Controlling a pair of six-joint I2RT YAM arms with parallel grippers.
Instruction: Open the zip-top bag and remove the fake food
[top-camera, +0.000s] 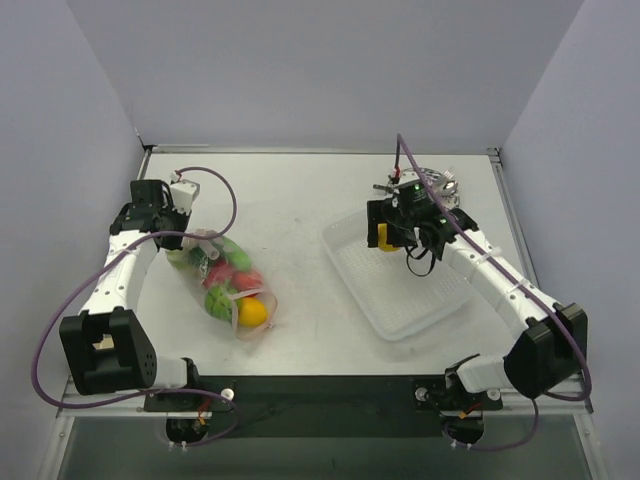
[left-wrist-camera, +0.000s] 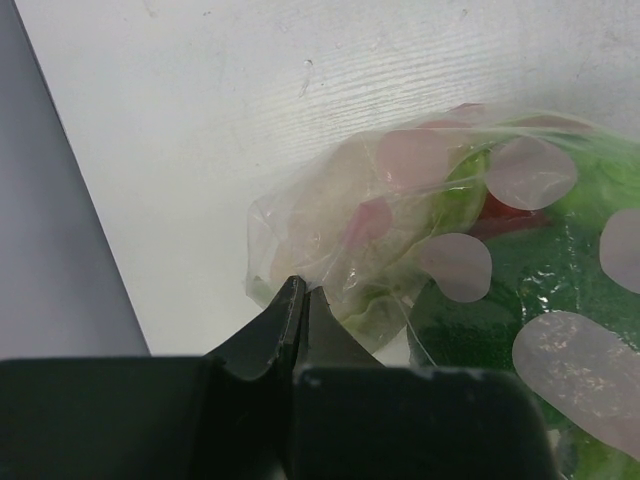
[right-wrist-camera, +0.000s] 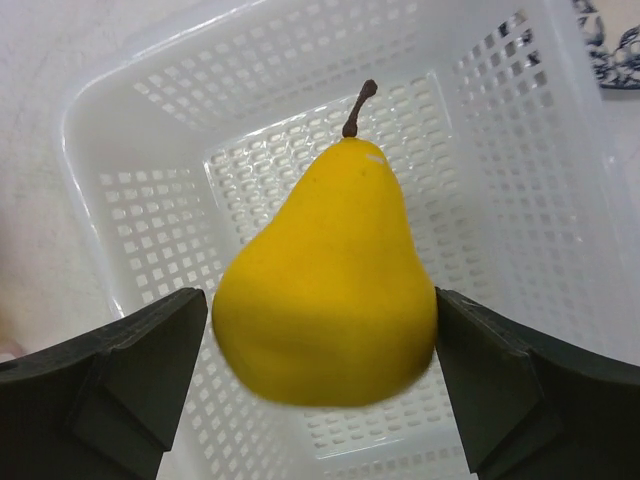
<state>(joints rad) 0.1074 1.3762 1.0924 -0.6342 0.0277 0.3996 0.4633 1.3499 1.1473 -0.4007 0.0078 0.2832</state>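
Note:
The zip-top bag (top-camera: 225, 285) lies left of centre, holding fake food: green and red pieces and a yellow one (top-camera: 252, 312). My left gripper (top-camera: 183, 232) is at the bag's far end, shut on a fold of the clear film (left-wrist-camera: 300, 290). Green and red food shows through the bag (left-wrist-camera: 400, 230) in the left wrist view. My right gripper (top-camera: 392, 238) hangs over the white mesh tray (top-camera: 400, 300). A yellow pear (right-wrist-camera: 325, 290) sits between its spread jaws. There is a small gap at the left finger (right-wrist-camera: 130, 370), and the pear's lower edge is blurred.
A blue-patterned plate (top-camera: 440, 183) with cutlery stands behind the tray at the back right, and its rim shows in the right wrist view (right-wrist-camera: 610, 40). The tray's mesh floor (right-wrist-camera: 250, 170) under the pear holds nothing. Grey walls enclose the table on three sides.

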